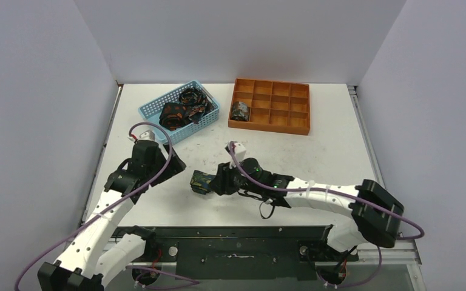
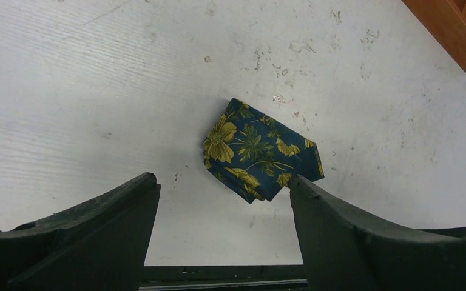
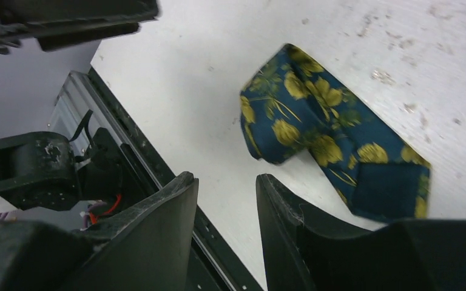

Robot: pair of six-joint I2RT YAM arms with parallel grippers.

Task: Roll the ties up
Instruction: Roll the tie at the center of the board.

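Near the front edge, centre, the floral tie [image 1: 202, 182] lies partly rolled on the surface [image 1: 315, 157]; right fingers [image 3: 291, 224] raised near it, slightly parted, gripping nothing. Left fingers [image 2: 97, 224] spread wide, empty. Toward the far edge, more ties [image 1: 176, 114] fill the blue basket [image 1: 148, 109], and one roll [image 1: 240, 111] sits in the orange tray [image 1: 270, 126]

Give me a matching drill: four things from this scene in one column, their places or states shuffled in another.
1 yellow-floral tie
2 small rolled tie
3 orange-print ties
4 left tool

A in the blue basket
B open, holding nothing
C in a compartment of the orange tray
D on the table

Pairs: 1-D, 2-C, 3-A, 4-B
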